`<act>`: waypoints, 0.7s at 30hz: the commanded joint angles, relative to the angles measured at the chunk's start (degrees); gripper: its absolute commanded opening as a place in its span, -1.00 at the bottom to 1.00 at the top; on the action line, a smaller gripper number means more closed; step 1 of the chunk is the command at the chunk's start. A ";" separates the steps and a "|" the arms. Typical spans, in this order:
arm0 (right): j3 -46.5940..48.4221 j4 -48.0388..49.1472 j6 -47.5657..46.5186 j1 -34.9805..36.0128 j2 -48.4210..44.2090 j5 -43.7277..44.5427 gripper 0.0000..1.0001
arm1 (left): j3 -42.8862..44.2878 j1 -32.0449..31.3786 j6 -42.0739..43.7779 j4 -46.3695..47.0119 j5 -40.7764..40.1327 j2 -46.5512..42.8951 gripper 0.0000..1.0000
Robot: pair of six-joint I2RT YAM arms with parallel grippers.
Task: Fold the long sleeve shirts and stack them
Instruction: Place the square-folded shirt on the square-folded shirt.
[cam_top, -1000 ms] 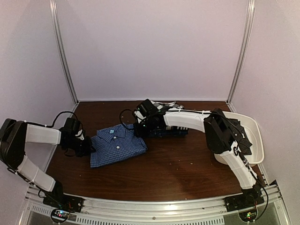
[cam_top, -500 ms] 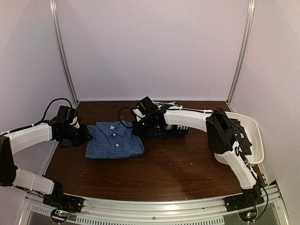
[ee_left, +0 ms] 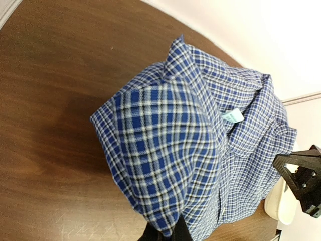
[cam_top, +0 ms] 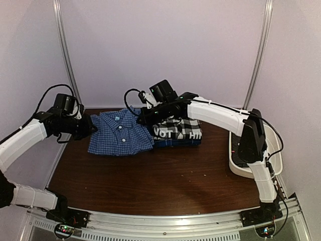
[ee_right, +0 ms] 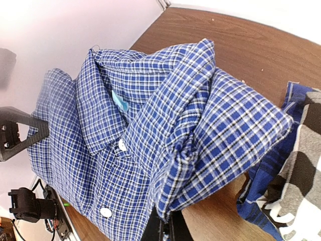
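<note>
The folded blue-check shirt [cam_top: 120, 135] hangs left of centre in the overhead view, slung between both arms and apparently off the worktop [cam_top: 150, 181]. Your left end effector [cam_top: 92, 127] pinches its left edge and the right end effector [cam_top: 144, 119] its right edge, both clamped on cloth. The stack [cam_top: 178, 133] lies just right. Uneven travel could let the fold sag open — or a trailing hem could drag that stack askew.
</note>
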 commanded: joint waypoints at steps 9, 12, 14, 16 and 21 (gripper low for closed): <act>-8.86 -2.57 -4.59 -9.79 -14.72 4.42 -1.00 | 21.93 -9.41 1.16 8.35 5.43 17.67 -1.00; -13.00 -2.21 -5.50 -13.48 -17.43 5.43 -1.00 | 29.25 -12.49 1.34 8.96 4.79 25.81 -1.00; -15.70 -1.63 -6.00 -15.72 -19.09 5.68 -1.00 | 34.27 -14.03 1.40 9.04 4.61 30.91 -1.00; -18.05 -1.11 -6.41 -18.03 -20.37 6.38 -1.00 | 39.10 -15.06 1.23 9.28 5.13 35.87 -1.00; -20.70 -1.10 -7.77 -22.65 -20.78 7.16 -1.00 | 51.11 -17.29 -0.02 9.71 7.25 46.63 -1.00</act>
